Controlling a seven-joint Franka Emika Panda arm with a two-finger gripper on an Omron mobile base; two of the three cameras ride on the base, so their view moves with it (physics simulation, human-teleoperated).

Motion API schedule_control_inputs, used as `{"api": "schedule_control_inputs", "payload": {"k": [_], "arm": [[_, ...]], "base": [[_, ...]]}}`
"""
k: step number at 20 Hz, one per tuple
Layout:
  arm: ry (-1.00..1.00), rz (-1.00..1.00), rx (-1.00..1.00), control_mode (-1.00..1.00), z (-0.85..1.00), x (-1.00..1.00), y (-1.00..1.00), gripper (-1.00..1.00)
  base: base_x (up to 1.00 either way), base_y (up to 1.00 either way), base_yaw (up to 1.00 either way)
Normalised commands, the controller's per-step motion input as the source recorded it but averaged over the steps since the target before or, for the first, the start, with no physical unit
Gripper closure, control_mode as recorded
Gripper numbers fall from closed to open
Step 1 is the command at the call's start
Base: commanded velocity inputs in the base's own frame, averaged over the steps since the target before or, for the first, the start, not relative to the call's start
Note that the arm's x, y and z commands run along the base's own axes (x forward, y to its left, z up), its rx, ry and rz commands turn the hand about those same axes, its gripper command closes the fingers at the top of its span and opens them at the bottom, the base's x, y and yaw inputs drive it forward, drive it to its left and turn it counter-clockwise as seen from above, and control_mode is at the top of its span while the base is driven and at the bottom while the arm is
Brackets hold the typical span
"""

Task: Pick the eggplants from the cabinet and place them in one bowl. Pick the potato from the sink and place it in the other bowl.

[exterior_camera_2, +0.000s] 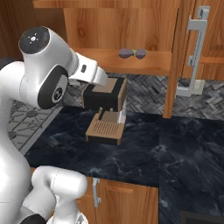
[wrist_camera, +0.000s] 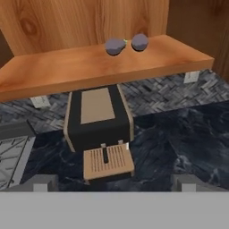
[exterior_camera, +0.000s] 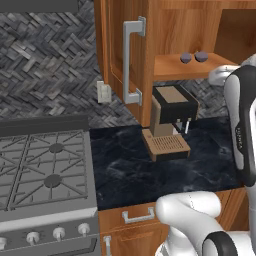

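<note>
Cabinet shelf w/ both eggplants untouched; my fingers wide open, empty. Nothing bowled yet.

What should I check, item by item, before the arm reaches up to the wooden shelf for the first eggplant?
1. Cabinet door with the long silver bar handle swung open: ok.
2. Two small dark purplish-grey eggplants lying side by side on the plain wooden shelf: ok.
3. Gripper open and holding nothing: ok.
4. Black and tan coffee machine stands under the shelf, below the reach path: ok, but keep above it.
5. Whether the two eggplants touch each other: cannot tell.
6. Bowl ready to receive them: cannot tell.
</note>
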Motion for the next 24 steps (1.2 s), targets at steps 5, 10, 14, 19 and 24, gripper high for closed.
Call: {"api": "schedule_control_inputs", "payload": {"k": [5, 10, 14, 19, 24], "arm": [[-0.07, -0.02, 0.0, -1.0, -0.24, 0.25, 0.21, -1.0], [0.0, 0.0, -0.02, -1.0, 0.0, 0.11, 0.04, -1.0], [0.0, -0.01, -0.02, -1.0, 0.3, 0.01, 0.0, -1.0], [0.02, 0.0, 0.0, -1.0, 0.33, 0.0, 0.0, -1.0], [0.18, 0.0, -0.06, -1.0, 0.04, 0.12, 0.0, -1.0]], "base": [[0.0, 0.0, 0.0], [0.0, 0.0, 0.0], [0.0, 0.0, 0.0], [0.0, 0.0, 0.0], [0.0, 0.0, 0.0]]}}
